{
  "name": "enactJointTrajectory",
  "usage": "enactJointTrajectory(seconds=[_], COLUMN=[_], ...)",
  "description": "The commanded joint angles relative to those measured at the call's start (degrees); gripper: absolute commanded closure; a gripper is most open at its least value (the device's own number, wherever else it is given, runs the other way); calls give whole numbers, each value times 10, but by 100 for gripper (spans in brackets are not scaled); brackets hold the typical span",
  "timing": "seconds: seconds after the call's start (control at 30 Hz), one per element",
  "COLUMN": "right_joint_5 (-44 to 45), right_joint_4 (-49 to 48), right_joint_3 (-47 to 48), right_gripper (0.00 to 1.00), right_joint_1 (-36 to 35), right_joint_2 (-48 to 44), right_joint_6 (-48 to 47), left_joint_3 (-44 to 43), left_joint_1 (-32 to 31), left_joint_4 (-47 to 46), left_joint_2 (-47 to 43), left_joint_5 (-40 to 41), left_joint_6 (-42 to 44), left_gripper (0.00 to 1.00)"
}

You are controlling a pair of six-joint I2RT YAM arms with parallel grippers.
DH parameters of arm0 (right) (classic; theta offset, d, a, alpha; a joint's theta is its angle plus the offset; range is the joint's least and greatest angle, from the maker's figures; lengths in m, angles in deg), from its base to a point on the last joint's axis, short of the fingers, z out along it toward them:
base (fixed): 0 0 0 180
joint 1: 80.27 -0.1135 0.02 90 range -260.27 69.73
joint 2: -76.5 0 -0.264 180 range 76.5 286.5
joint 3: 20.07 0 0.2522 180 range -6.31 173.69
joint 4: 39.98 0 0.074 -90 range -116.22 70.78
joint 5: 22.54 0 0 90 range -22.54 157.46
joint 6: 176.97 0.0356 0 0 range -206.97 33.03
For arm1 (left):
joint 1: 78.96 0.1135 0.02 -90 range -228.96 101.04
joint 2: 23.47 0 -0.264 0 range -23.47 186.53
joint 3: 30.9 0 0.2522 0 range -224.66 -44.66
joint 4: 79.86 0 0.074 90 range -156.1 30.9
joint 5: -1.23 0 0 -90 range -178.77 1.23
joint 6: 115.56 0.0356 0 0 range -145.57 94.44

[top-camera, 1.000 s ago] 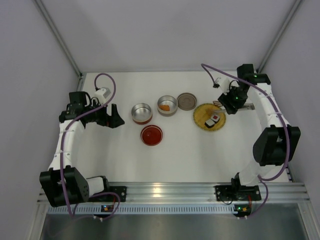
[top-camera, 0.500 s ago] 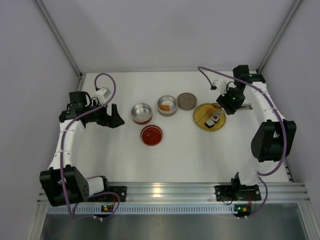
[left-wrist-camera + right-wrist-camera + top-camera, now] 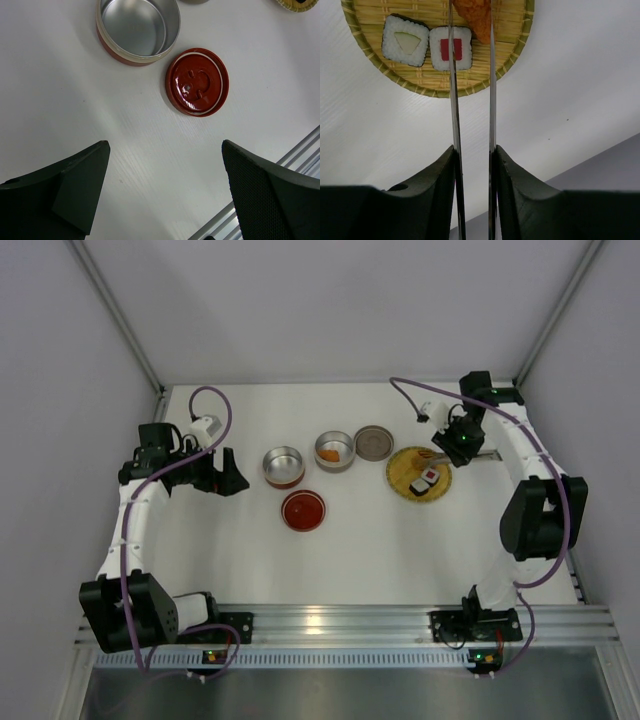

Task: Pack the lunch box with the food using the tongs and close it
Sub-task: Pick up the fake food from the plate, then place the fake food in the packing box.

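Note:
My right gripper [image 3: 472, 150] is shut on the silver tongs [image 3: 452, 100], and it hangs at the far right edge of the yellow woven plate [image 3: 400, 472]. The two tong arms reach over the plate [image 3: 435, 82], with an orange food chunk [image 3: 472, 17] between their tips. Two white rolls lie beside it, one with a red centre [image 3: 463, 50] and one with a green centre [image 3: 405, 40]. The lunch box stands apart in pieces: an empty tin [image 3: 284, 466], a tin [image 3: 334, 450] holding an orange piece, a grey lid [image 3: 374, 441] and a red lid [image 3: 303, 510]. My left gripper [image 3: 232, 480] is open and empty.
In the left wrist view, the empty tin [image 3: 137, 27] and the red lid [image 3: 197, 81] lie ahead of the open left gripper [image 3: 165, 150]. The table's metal front rail [image 3: 300, 152] runs at the lower right. White walls close in the table's sides and back.
My right gripper has shifted a little left over the plate's edge and squeezed the tongs narrower. The left arm has stayed still.

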Motion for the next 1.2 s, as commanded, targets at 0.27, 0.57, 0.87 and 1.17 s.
enactJointTrajectory(seconds=[0.27,0.57,0.87,1.17], right_joint_5=[-49,-67,-48,18], right_joint_4=[15,32,14,-18], right_joint_3=[55,59,59,145], right_gripper=[86,91,94,96], right_joint_1=[-14,-19,-94,-212], right_joint_2=[-11,-38,-68,-31], right_joint_6=[26,41,109,236], left_joint_3=[-20,-16,-17,-15], left_joint_1=[4,4,4,4], left_joint_4=[-7,-11,-19,-16], left_joint_2=[-5,-5,-1,-4], left_joint_5=[-6,-6,-10,-3], left_joint_6=[8,4,-1,2], left_gripper=[2,2,2,2])
